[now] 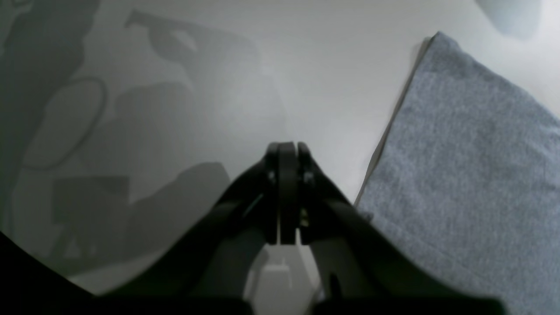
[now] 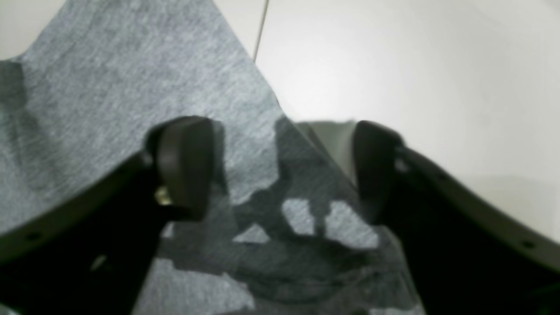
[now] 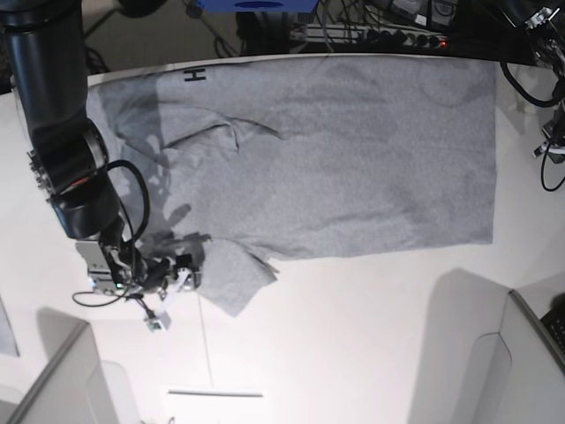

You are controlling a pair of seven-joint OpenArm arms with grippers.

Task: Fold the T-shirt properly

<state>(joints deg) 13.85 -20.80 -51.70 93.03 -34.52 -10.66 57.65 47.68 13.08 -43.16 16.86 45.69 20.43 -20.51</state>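
I found the T-shirt [image 3: 335, 150] spread across the far half of the table [image 3: 353, 336], leaving most of the near half bare and passable. At the table's far edge, cables and a power strip [image 3: 371, 35] crowded the rim beyond the cloth. The right gripper [image 3: 190, 272] sat low at the near sleeve, its arm [image 3: 62, 132] overhanging that side. Raised grey panels [image 3: 530, 362] stood at both near corners, narrowing access there.

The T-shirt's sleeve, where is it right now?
In the base view the sleeve lies at the T-shirt's lower left, beside the open right gripper.
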